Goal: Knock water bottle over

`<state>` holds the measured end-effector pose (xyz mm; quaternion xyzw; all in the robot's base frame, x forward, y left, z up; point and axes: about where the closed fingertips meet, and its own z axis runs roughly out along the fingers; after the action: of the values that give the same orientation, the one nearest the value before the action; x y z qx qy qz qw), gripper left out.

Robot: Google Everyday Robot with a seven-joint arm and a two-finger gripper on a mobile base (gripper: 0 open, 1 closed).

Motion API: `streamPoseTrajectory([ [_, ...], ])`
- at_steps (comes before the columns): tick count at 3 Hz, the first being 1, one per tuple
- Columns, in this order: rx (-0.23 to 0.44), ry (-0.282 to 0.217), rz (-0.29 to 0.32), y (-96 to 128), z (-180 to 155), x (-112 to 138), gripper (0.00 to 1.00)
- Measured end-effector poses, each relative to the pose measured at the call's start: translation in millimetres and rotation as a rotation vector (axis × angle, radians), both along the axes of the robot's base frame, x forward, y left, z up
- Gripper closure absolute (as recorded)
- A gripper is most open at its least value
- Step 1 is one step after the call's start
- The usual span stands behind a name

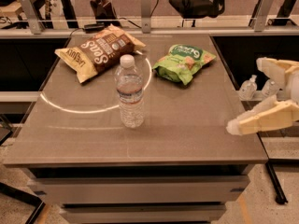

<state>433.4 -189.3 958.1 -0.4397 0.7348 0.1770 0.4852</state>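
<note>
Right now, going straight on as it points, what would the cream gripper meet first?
Probably the clear ribbed plastic water bottle; the open gripper, beside the grey table's right edge, points leftward, depth unclear.

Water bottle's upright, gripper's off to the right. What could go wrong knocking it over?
1. The gripper sits high by the right edge of the table; a low sweep toward the water bottle might clip that edge.
2. Once tipped, the round bottle could roll off the front.
3. A wide pass might drag the green snack bag.

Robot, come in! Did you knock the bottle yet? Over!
Cream two-finger hand open, by the grey table's right edge. Clear ribbed plastic water bottle upright, mid-table. Nothing between them.
</note>
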Motion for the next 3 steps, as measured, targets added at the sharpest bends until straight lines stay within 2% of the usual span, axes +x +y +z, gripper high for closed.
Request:
streamPoseTrajectory([
  [1, 0.059, -0.016, 0.039, 25, 5, 7, 0.0],
  [2, 0.062, -0.017, 0.041, 27, 6, 8, 0.0],
  [3, 0.107, -0.007, 0.063, 40, -11, -3, 0.0],
])
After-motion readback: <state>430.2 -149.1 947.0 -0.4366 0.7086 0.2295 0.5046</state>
